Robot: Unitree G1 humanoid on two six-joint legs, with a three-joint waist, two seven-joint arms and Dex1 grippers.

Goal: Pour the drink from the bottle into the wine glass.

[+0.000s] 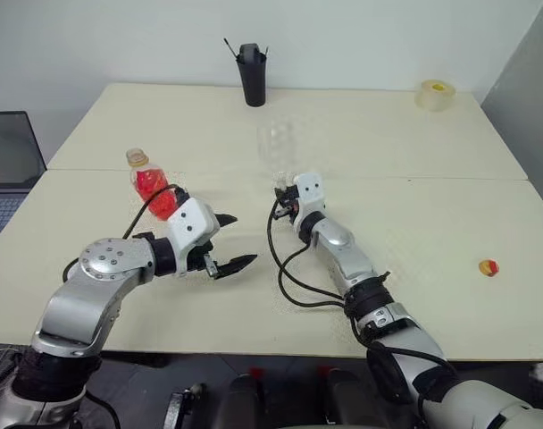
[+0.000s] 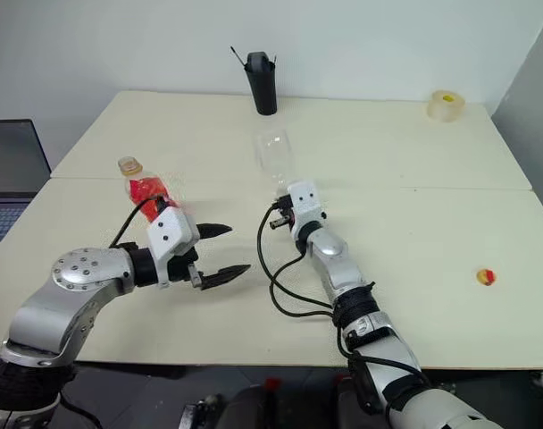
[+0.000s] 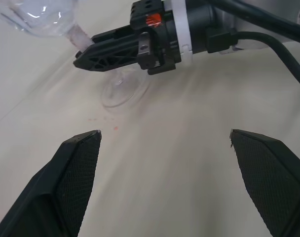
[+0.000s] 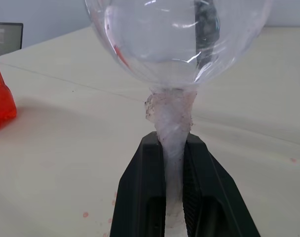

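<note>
Bottle [image 1: 152, 185], the squat clear plastic one, stands on the left part of the cream table [image 1: 432, 214], its long axis close to vertical with a slight lean and its neck pointing up. An orange-yellow ring circles the neck, no cap shows on it, and the red drink [image 1: 155, 192] fills the lower body. Part of the bottle is hidden behind the left gripper's white housing, so contact between them cannot be told. Left gripper [image 1: 233, 241] lies just right of the bottle, low over the table, its two black fingers [image 3: 76, 173] spread wide apart with nothing between them, pointing toward the table's centre. Wine glass [image 1: 278, 152] is held right of that, near the centre of the table, upright, long axis vertical, bowl on top and round foot [image 3: 121, 91] just above the surface; the bowl looks empty. Right gripper [image 4: 172, 197] reaches level toward it, jaws clamped on the thin stem [image 4: 172, 128] below the bowl, a whitish wrap showing around the stem. Small reddish spots [image 3: 115, 128] mark the table near the foot. Black holder [image 1: 251, 73] stands at the far edge behind the glass. Tape roll [image 1: 436, 94] sits at the far right corner; a small red-and-yellow object [image 1: 489, 267] lies alone near the right edge.
</note>
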